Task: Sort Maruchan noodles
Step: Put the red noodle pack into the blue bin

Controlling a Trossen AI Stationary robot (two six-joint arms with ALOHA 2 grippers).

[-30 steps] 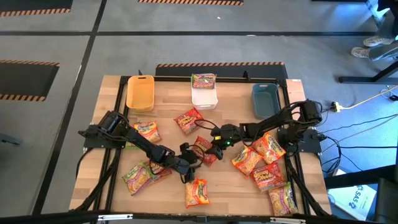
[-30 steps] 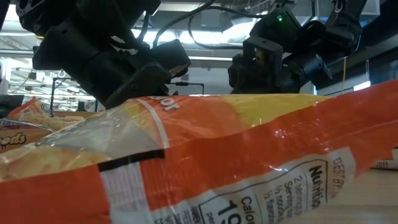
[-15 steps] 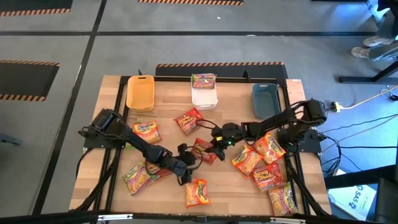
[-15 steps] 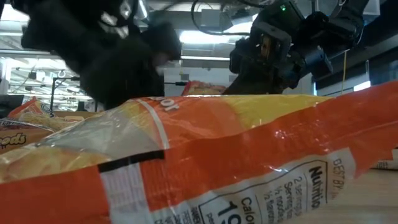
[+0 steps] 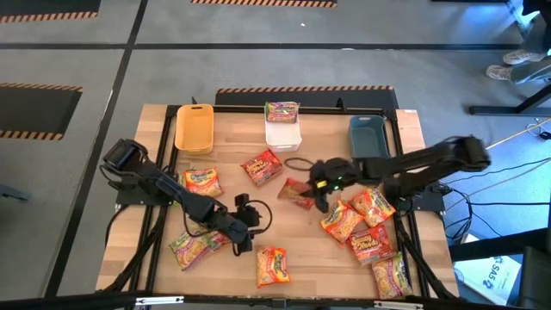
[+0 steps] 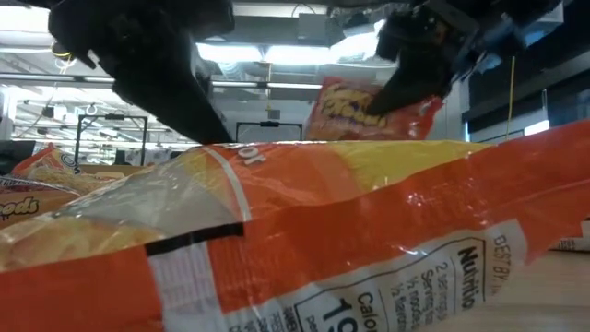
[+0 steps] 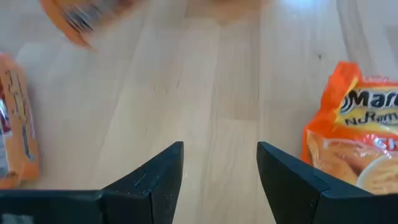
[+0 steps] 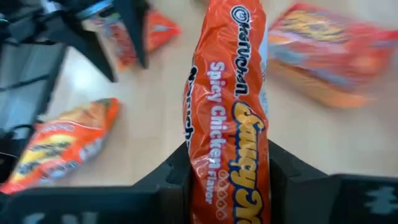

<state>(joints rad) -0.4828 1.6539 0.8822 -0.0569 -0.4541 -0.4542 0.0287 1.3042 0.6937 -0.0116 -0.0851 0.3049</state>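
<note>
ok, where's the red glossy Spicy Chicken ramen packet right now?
The red Spicy Chicken packet is clamped in the right gripper, lifted over mid-table, right of centre, below the white bin.

Overhead: wooden bench with three bins along the far edge: yellow bin, white bin with a green-pink packet resting on it, dark grey bin. Right hand near bench centre, clamped on a red packet. Left hand at the near-left, fingers apart, just beside a packet. Another red packet lies below the white bin. Orange packet at the near edge; cluster of packets at the near-right.
</note>
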